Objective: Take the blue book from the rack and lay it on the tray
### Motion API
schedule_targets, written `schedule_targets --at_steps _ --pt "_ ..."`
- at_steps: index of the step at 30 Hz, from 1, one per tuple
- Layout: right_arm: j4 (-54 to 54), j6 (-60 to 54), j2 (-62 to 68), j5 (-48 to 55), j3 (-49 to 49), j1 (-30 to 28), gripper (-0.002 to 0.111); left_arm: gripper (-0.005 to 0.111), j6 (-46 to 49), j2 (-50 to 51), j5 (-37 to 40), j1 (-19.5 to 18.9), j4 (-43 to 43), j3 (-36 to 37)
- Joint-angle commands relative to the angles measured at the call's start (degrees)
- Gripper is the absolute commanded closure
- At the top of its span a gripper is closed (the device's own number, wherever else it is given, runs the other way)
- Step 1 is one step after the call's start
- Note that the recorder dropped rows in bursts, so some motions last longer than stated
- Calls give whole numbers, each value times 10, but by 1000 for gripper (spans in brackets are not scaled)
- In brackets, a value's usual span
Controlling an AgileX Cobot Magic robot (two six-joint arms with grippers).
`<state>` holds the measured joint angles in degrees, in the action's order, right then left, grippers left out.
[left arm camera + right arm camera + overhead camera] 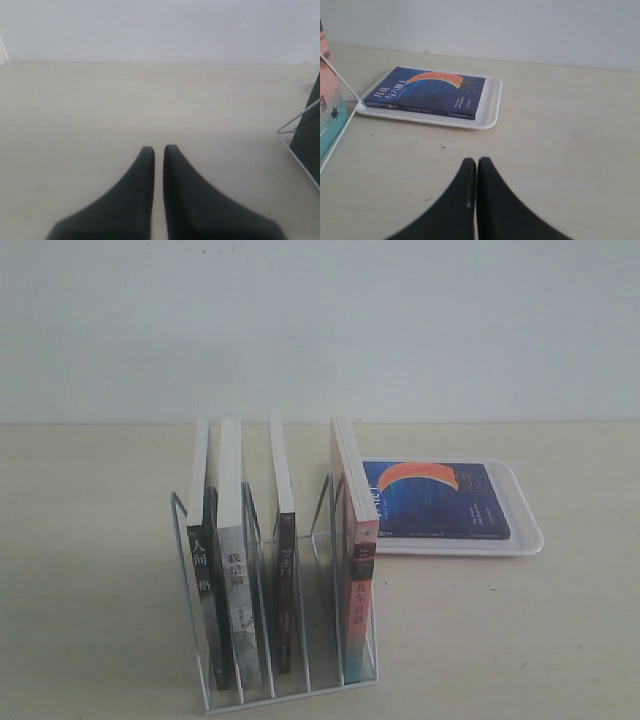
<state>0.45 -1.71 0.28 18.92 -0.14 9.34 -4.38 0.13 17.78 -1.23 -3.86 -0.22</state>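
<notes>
**Four books racked, one blue book flat on the tray**

Item 1, the blue book [440, 500]: lies flat, cover up, inside the tray [527, 540]; dark blue cover with an orange crescent; in the right wrist view [427, 92] its spine shows white characters and it sits within the raised rim; no gripper touches it

Item 2, the tray [491, 105]: white, rounded corners, low rim; rests on the pale table [500, 640], behind and to the right of the rack in the exterior view, near it

Item 3, the rack [290, 695]: white wire, upright dividers; holds four books on end, spines toward the exterior camera; from left to right, a black-spined book [203, 585], a grey-mottled book [240, 615], a dark brown-spined book [286, 590] and a pink-and-teal book [360, 605], the last leaning slightly in the rightmost slot

Item 4, left gripper [159, 148]: black fingers drawn nearly together with only a thin slit between them, nothing held; poised over bare table, a corner of the rack wire [297, 120] off to one side

Item 5, right gripper [476, 160]: black fingers pressed together, nothing between them; over the table, apart from the tray, with the pink-and-teal book [327, 110] at the frame edge

Item 6, wall [320, 320]: plain white, behind the table
</notes>
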Motion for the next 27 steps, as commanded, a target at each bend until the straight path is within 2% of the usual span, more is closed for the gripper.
schedule_targets --at_steps 1,13,27 --pt "-5 -2 -3 3 1 -2 108 101 1 -1 -2 5 -1 2" --pt "4 -1 -3 10 1 -34 108 101 1 -1 -2 5 -1 2" --pt "4 2 -3 10 1 -34 108 101 1 -1 -2 5 -1 2"
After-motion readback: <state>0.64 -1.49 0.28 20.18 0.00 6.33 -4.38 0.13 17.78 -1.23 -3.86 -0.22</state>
